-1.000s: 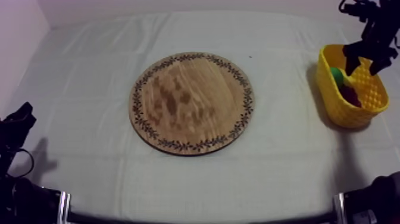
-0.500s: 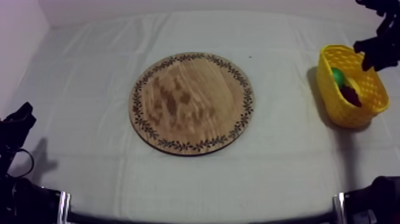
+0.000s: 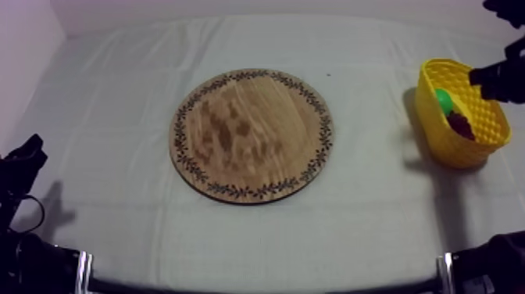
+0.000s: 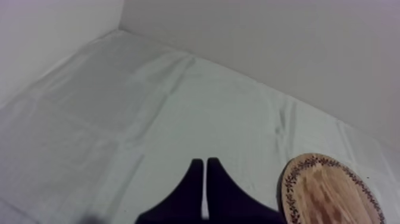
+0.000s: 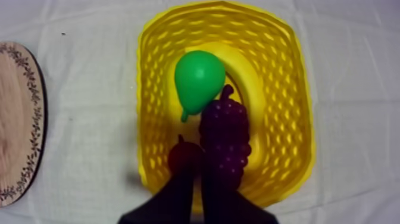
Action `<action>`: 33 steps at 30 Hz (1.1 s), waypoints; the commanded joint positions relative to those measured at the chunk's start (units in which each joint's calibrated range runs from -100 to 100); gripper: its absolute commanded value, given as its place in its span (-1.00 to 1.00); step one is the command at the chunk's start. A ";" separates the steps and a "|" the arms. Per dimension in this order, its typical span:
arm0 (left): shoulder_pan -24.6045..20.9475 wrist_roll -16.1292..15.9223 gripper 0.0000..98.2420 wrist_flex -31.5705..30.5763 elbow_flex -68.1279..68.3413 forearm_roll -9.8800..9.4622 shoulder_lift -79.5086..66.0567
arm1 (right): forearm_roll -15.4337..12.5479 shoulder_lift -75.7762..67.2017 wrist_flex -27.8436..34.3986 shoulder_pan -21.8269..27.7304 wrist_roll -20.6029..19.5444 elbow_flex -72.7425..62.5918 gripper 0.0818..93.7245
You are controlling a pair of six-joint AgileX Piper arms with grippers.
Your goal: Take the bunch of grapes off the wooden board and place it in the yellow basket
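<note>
Both arms are mostly black. Below the wooden board (image 3: 251, 134) and off to its left, the left arm (image 3: 31, 262) has a thick rounded base section that ends in a pale silver collar (image 3: 82, 264). A matching collar caps the right arm (image 3: 492, 262) off to the board's right. The left end effector (image 4: 205, 162) is two plain black fingers (image 4: 191, 179), flat-sided and tapering to blunt tips, with a thin pale seam between them, widening into a broad black body. The right end effector (image 5: 199, 170) has the same tapering black fingers. Far to the board's right, the right arm's upper links look blocky and angular.
</note>
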 commanded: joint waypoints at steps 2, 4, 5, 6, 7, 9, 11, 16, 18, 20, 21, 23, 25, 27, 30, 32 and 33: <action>0.02 -0.01 -1.00 0.00 -0.04 0.01 0.02 | 0.06 -6.59 -5.27 -0.57 -1.98 5.85 -0.99; 0.02 -0.01 -1.00 0.00 -0.04 0.01 0.02 | 0.25 -9.30 -8.48 -0.99 -3.66 8.98 -0.99; 0.02 -0.01 -1.00 0.00 -0.04 0.01 0.02 | 0.36 -10.65 -10.06 -1.22 -4.56 10.64 -0.99; 0.02 -0.01 -1.00 0.00 -0.04 0.01 0.02 | 0.49 -11.97 -11.70 -1.46 -5.57 12.33 -0.99; 0.02 -0.01 -1.00 0.00 -0.04 0.01 0.02 | 0.60 -13.31 -13.40 -1.65 -6.54 14.05 -0.99; 0.02 -0.01 -1.00 0.00 -0.04 0.01 0.02 | 0.43 -16.09 -16.77 -1.94 -7.83 17.44 -0.99; 0.02 -0.01 -1.00 0.00 -0.04 0.01 0.02 | -0.27 -19.15 -19.70 -2.13 -8.46 20.68 -0.99; 0.02 -0.01 -1.00 0.00 -0.04 0.01 0.02 | -4.95 -27.62 -22.78 -2.72 -5.24 27.76 -0.99; 0.02 -0.01 -1.00 0.00 -0.04 0.01 0.02 | -7.28 -30.65 -23.19 -2.79 -3.07 30.26 -0.99; 0.02 -0.01 -1.00 0.00 -0.04 0.01 0.02 | -9.32 -33.13 -23.39 -2.74 -1.07 32.52 -0.99; 0.02 -0.01 -1.00 0.00 -0.04 0.01 0.02 | -10.25 -34.23 -23.45 -2.61 -0.11 33.52 -0.99; 0.02 -0.01 -1.00 0.00 -0.04 0.01 0.02 | -12.17 -36.41 -23.51 -2.28 2.13 35.37 -0.99; 0.02 -0.01 -1.00 0.00 -0.04 0.01 0.02 | -13.75 -38.91 -23.55 -1.99 4.30 37.27 -0.99; 0.02 -0.01 -1.00 0.00 -0.04 0.01 0.02 | -14.91 -41.97 -23.25 -1.84 6.11 39.21 -0.99; 0.02 -0.01 -1.00 0.00 -0.04 0.01 0.02 | -14.94 -46.70 -22.49 -2.09 5.54 41.12 -0.99; 0.02 -0.01 -1.00 0.00 -0.04 0.01 0.02 | -14.43 -49.50 -21.90 -2.42 2.95 41.75 -0.99; 0.02 -0.01 -1.00 0.00 -0.04 0.01 0.02 | -14.20 -50.78 -21.63 -2.53 1.37 41.95 -0.99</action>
